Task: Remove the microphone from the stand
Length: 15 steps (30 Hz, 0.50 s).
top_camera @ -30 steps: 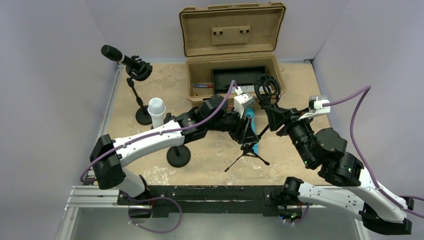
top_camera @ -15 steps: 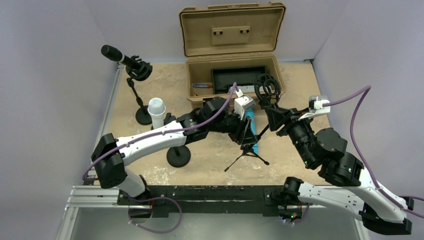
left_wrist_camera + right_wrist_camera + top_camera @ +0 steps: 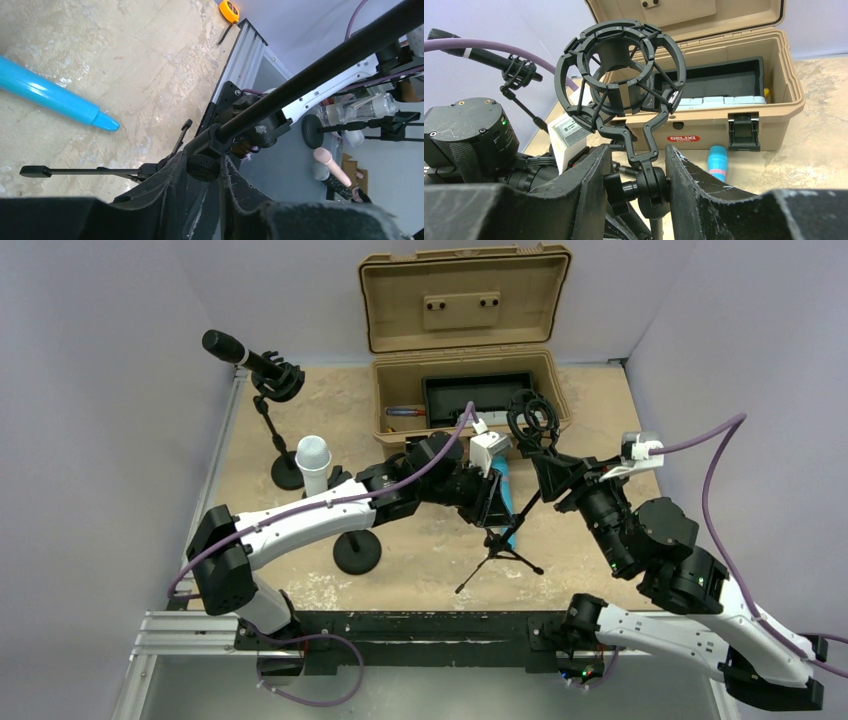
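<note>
Left end effector (image 3: 202, 172) closed on stand (image 3: 310, 65) pole; right end effector (image 3: 639, 165) clamped on shock mount (image 3: 616, 55) stem; blue microphone (image 3: 50, 97) lying on tabletop (image 3: 125, 60)

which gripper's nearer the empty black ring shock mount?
Right. The right gripper clamps the black shock mount at its base joint; the left gripper clamps the black tripod stand lower down.

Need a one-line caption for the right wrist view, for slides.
Right gripper shut on the stand joint under an empty shock mount; open tan case behind, blue microphone lying on the table.
</note>
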Each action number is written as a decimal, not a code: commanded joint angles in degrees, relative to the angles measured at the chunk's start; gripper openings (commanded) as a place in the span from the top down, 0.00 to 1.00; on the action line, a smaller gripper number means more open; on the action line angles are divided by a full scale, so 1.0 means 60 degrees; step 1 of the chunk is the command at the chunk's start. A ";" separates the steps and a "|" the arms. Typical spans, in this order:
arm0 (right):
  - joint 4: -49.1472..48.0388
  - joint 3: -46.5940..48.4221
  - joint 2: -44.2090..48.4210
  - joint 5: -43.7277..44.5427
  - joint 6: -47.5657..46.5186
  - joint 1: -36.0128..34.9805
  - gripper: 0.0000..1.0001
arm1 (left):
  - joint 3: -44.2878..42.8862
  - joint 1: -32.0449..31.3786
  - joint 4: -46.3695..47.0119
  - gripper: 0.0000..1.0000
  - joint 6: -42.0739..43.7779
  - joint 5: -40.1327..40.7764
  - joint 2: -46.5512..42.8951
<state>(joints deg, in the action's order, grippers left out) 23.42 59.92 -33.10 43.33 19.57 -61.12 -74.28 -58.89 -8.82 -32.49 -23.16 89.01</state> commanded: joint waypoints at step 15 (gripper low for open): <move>-0.2566 -0.0676 0.0666 -0.0880 -0.0969 -0.0023 1.00 | -0.0182 0.0060 0.0157 1.00 -0.6802 0.1127 -0.1056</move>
<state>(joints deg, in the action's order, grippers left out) 14.52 55.88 -30.24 40.84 15.42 -61.08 -75.57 -59.31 -14.57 -59.48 -21.93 87.39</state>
